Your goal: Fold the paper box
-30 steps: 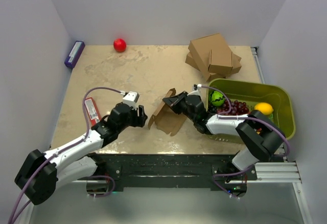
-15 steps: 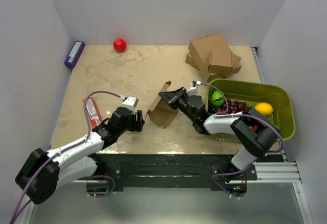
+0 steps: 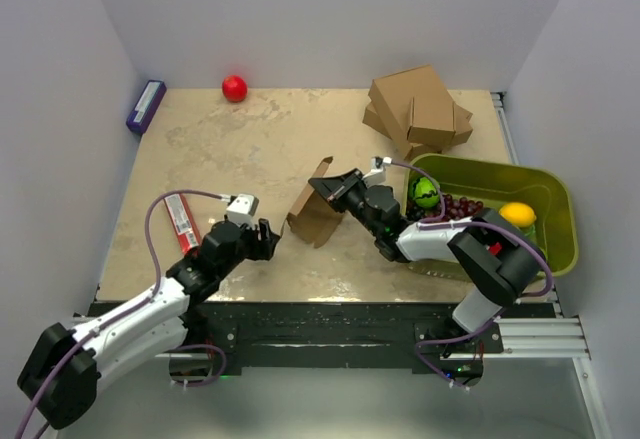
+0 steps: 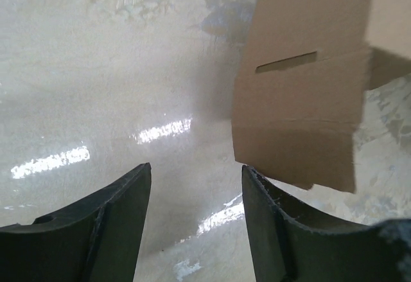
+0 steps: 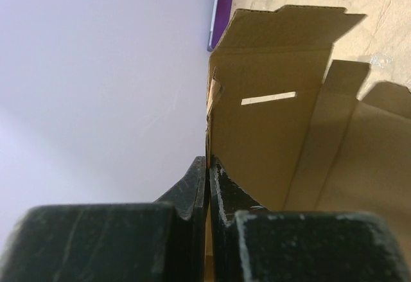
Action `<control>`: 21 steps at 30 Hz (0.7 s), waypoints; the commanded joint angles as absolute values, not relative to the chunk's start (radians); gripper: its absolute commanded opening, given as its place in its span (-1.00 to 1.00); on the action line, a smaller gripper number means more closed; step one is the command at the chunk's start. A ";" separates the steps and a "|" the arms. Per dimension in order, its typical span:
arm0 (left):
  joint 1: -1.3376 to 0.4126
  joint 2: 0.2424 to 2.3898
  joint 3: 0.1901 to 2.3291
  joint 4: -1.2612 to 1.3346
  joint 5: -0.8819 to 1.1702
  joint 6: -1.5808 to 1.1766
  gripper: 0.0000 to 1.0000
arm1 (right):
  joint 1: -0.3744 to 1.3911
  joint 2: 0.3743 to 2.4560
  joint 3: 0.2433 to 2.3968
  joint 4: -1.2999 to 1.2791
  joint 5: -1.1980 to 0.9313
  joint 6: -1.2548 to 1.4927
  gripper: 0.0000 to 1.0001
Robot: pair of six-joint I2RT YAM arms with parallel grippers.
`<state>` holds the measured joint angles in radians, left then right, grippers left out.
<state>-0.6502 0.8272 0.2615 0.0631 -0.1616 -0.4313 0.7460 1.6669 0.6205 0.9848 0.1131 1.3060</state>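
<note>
**Left gripper (image 3: 266,238) empty, right gripper (image 3: 324,187) clamped on the paper box (image 3: 312,215)**

Nearest the bases, the left gripper hangs low over the table (image 3: 250,149) with its fingers (image 4: 122,211) spread and nothing between them. It points at the paper box just ahead, close but not touching.

In the left wrist view the paper box (image 4: 302,108) shows a brown panel with a thin slit, its lower edge close to the table; contact cannot be told.

The paper box is half-open and stands on edge near the middle of the table. From above, its long axis runs near to far, leaning a little right, with a notched flap pointing at the back wall.

The right gripper (image 5: 207,166) is pinched tight on one thin side edge of the paper box (image 5: 270,128), reaching in from the right.

A red packet (image 3: 180,221) lies to the left. A green bin (image 3: 480,165) on the right holds a green ball (image 3: 426,194), grapes (image 3: 462,209) and a lemon (image 3: 516,212).

Farther back are a stack of cardboard boxes (image 3: 418,109), a red ball (image 3: 234,88) and a purple pack (image 3: 146,106).
</note>
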 commanded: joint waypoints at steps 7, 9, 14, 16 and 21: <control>-0.646 0.523 0.204 0.118 -0.216 -0.429 0.25 | 0.736 1.750 0.606 0.856 0.144 1.258 -1.00; -0.646 0.474 0.215 0.068 -0.257 -0.440 0.25 | 0.736 1.741 0.629 0.800 0.146 1.246 -1.00; -0.646 0.453 0.253 -0.072 -0.403 -0.491 0.29 | 0.741 1.735 0.727 0.689 0.140 1.235 -1.00; -0.644 0.445 0.258 -0.106 -0.429 -0.517 0.32 | 0.745 1.736 0.764 0.660 0.140 1.235 -1.00; -0.640 0.420 0.287 -0.153 -0.440 -0.526 0.34 | 0.787 1.727 0.854 0.546 0.179 1.213 -1.00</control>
<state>-0.6483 0.4416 0.2188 -0.1093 -0.3737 -0.4908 0.7536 1.7397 0.7719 0.6571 0.1234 1.2572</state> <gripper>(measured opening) 0.666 0.028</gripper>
